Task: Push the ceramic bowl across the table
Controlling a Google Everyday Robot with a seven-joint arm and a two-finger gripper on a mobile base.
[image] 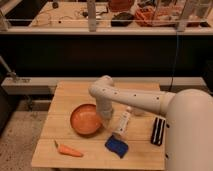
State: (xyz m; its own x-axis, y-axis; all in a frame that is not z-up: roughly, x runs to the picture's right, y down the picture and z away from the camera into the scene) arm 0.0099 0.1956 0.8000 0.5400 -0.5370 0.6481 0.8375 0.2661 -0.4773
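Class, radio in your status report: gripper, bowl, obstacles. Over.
Gripper low at orange ceramic bowl, right rim. Bowl upright on wooden table. Carrot in front; blue sponge, white bottle to the right.

One each: bowl (83, 120), carrot (70, 150), sponge (116, 146), bottle (124, 121), gripper (107, 124) at bowl's edge

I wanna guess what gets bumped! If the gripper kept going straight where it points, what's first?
The gripper points down at the edge of the ceramic bowl, so it would probably meet the rim first. Depth is unclear, so it might just miss and touch the table beside it.
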